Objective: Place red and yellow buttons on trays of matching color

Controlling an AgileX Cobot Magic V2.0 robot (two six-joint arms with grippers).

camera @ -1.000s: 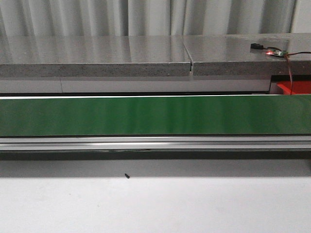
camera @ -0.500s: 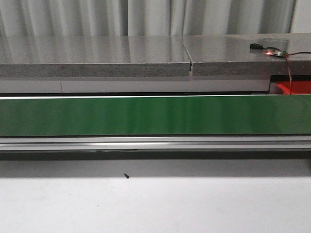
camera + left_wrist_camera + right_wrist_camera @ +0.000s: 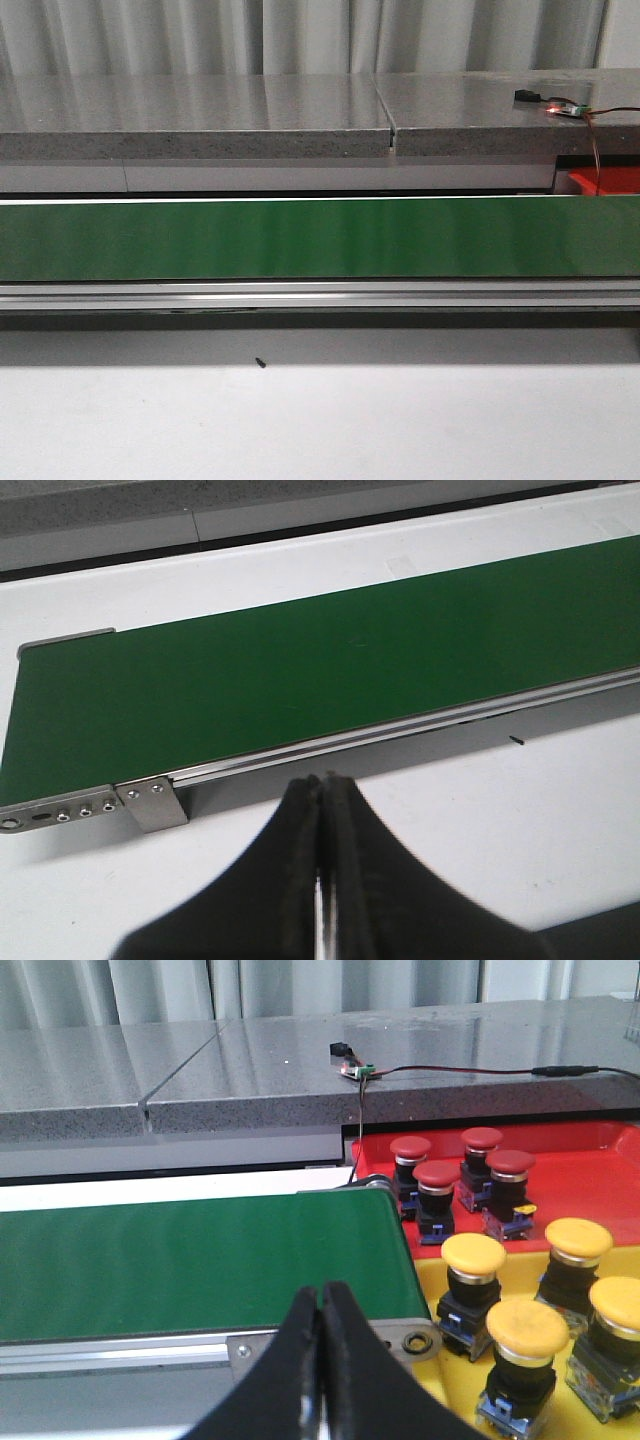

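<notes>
In the right wrist view several red buttons (image 3: 437,1177) stand upright on the red tray (image 3: 570,1165), and several yellow buttons (image 3: 473,1255) stand on the yellow tray (image 3: 455,1375) beside it, both past the end of the green conveyor belt (image 3: 200,1260). My right gripper (image 3: 321,1293) is shut and holds nothing, hovering near the belt's end bracket. My left gripper (image 3: 322,780) is shut and holds nothing, over the white table just short of the belt (image 3: 300,680). In the front view the belt (image 3: 320,238) carries nothing, and only a corner of the red tray (image 3: 610,181) shows.
A grey stone ledge (image 3: 300,115) runs behind the belt, with a small lit circuit board and wires (image 3: 563,108) on it. A tiny black speck (image 3: 260,363) lies on the white table (image 3: 320,420). The belt's metal end bracket (image 3: 150,802) sits near my left gripper.
</notes>
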